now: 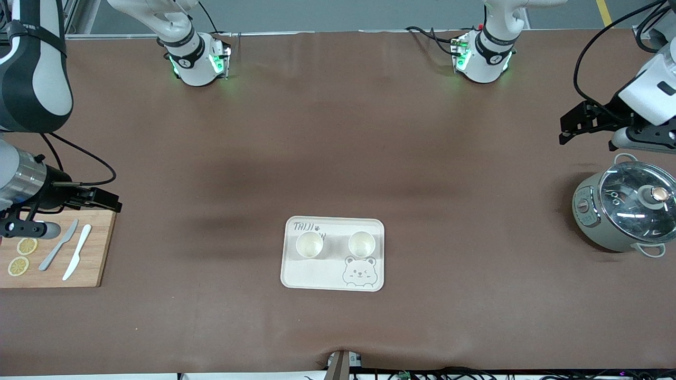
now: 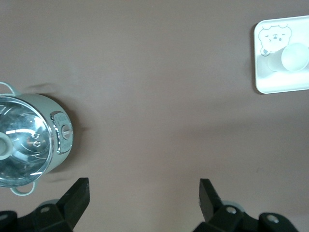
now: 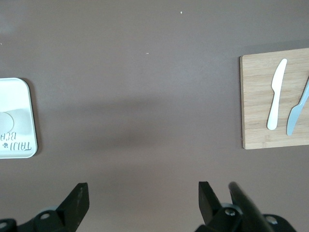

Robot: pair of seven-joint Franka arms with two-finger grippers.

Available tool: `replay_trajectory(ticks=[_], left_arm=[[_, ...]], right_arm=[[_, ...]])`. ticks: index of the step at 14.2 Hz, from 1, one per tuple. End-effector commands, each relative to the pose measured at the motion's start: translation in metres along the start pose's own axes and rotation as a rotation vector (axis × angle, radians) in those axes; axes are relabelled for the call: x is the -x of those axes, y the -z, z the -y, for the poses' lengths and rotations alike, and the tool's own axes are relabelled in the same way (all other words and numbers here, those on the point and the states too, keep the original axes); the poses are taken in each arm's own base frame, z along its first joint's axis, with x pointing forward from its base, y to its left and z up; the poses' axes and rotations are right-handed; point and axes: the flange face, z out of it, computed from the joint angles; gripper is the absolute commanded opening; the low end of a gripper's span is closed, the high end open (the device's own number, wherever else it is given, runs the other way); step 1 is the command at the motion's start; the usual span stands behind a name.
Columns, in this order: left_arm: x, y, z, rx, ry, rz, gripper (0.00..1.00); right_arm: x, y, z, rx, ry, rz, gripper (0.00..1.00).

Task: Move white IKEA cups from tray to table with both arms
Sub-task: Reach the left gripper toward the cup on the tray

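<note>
Two white IKEA cups [image 1: 309,244] [image 1: 362,244] stand upright side by side on a cream bear tray [image 1: 332,282] in the middle of the table, toward the front camera. One cup [image 2: 294,57] shows on the tray in the left wrist view. My left gripper [image 1: 567,129] [image 2: 144,193] hangs open and empty over bare table at the left arm's end, beside the pot. At the right arm's end, my right gripper [image 1: 112,203] [image 3: 143,195] is open and empty by the cutting board's edge. Both are well away from the cups.
A grey-green pot [image 1: 626,211] with a glass lid stands at the left arm's end. A wooden cutting board [image 1: 100,248] at the right arm's end carries a white knife [image 1: 77,258], a grey knife [image 1: 58,245] and two lemon slices [image 1: 18,266].
</note>
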Motion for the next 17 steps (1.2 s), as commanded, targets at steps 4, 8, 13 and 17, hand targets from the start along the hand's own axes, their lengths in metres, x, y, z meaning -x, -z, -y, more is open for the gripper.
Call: replay_trajectory(ticks=[4,8,13,17], left_arm=[[-0.040,-0.052,-0.091,0.015,0.029,0.072,1.00],[-0.065,-0.100,-0.163,0.030,0.033,0.073,1.00],[-0.084,-0.175,-0.227,0.049,0.025,0.060,1.00],[-0.098,-0.246,-0.270,0.069,0.008,0.037,1.00]], right_arm=[[0.001,0.001,0.000,-0.007,-0.005,-0.001,1.00],[0.000,0.001,0.000,-0.006,-0.005,-0.001,1.00],[0.000,-0.001,0.000,-0.007,-0.005,0.001,1.00],[0.000,-0.002,0.001,-0.007,-0.006,0.003,1.00]])
